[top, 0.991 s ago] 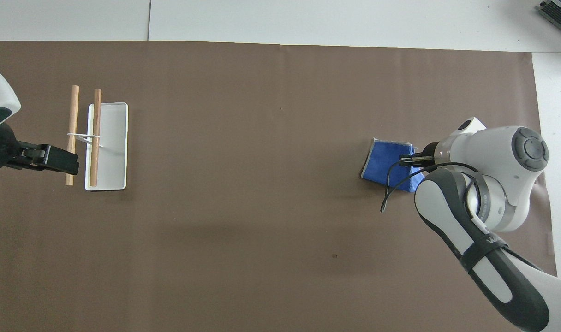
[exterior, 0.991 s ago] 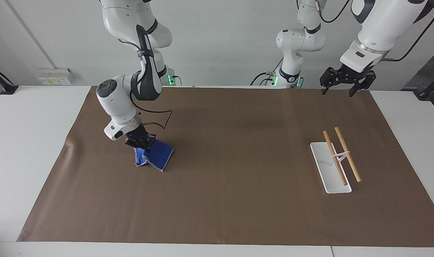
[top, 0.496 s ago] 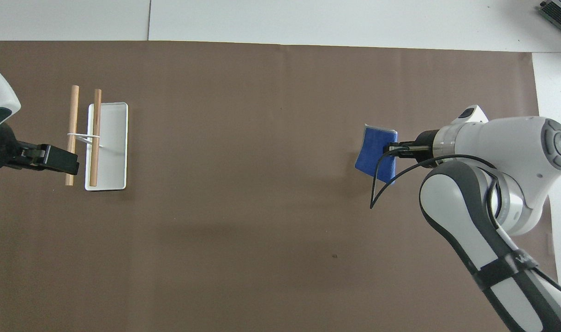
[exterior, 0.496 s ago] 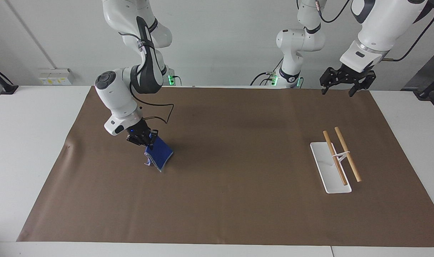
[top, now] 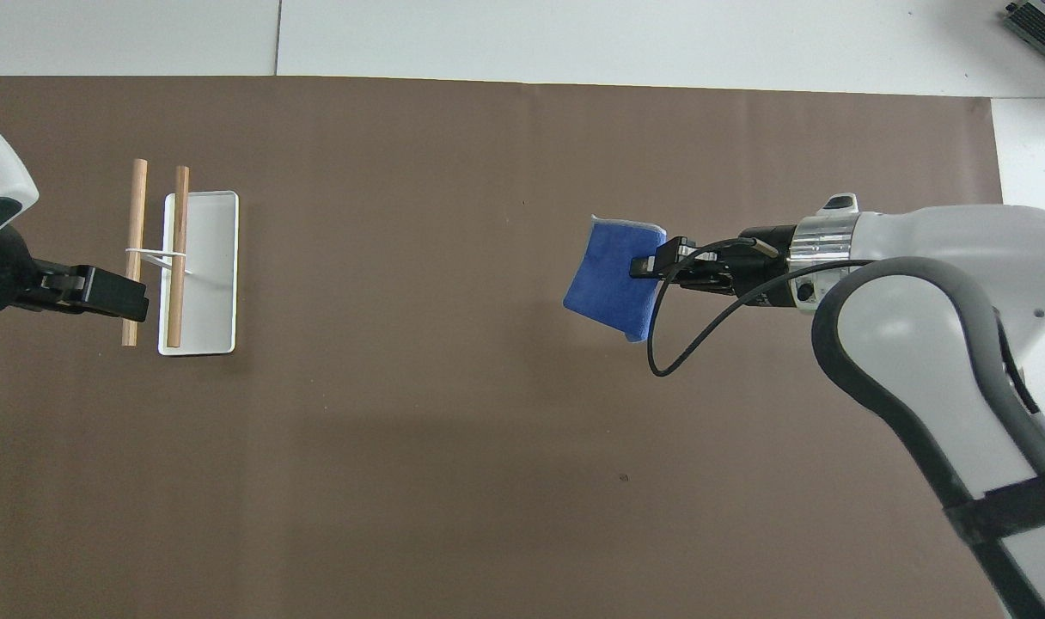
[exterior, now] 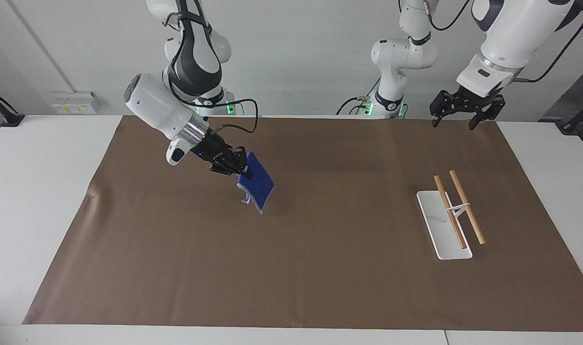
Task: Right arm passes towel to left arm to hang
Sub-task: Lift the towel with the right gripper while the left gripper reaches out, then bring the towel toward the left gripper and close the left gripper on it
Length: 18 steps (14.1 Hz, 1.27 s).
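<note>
Brown paper mat [exterior: 320, 268] spans the tabletop; right gripper [exterior: 239, 168], clamped on one edge of the blue towel [exterior: 256, 183], holds it hanging clear above mid-mat, likely for handover, while left gripper [exterior: 459, 111], jaws apart, waits high above the wooden rack [exterior: 457, 211].

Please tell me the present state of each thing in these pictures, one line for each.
towel: folded, lifted off the brown mat, hanging from the right gripper.
right gripper: shut on the towel's edge, over the mat.
left gripper: open, empty, waiting raised.
rack: two wooden bars bare, white base resting on the mat.
</note>
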Each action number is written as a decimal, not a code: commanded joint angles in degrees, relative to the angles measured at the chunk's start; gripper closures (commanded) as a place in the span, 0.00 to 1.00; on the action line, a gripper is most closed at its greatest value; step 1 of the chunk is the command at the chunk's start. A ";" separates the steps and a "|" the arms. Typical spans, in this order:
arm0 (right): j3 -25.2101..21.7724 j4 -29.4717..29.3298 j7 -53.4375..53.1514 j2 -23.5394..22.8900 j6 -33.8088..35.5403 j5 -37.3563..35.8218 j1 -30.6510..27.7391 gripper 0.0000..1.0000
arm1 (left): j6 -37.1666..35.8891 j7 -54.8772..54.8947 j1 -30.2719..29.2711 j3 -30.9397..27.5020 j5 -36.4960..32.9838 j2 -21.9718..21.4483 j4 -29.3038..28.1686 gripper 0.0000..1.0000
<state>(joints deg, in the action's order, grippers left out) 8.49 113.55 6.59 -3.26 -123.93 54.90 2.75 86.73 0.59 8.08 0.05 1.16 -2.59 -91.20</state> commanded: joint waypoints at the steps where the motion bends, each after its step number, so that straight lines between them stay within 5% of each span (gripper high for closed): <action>1: 0.99 0.18 1.41 0.45 1.49 10.36 -0.64 1.00 | 4.04 -4.44 0.79 -0.31 3.83 -1.54 -3.18 0.00; 7: 4.94 0.54 1.50 0.62 1.14 31.38 -0.64 1.00 | 20.91 -28.94 5.61 0.13 15.62 -4.09 -14.35 0.00; 12: 8.99 1.06 1.93 0.27 1.32 36.75 -0.56 1.00 | 35.67 -48.63 11.50 0.13 25.90 -4.18 -20.41 0.00; 18: 9.00 1.15 2.20 0.18 2.11 37.12 0.85 1.00 | 46.23 -69.82 18.19 0.13 28.02 -5.67 -26.65 0.00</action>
<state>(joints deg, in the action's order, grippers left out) 17.39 113.99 6.66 -3.39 -122.62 90.25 4.00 129.07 -63.98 24.14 1.02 27.57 -5.02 -113.47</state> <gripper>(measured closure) 0.960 0.000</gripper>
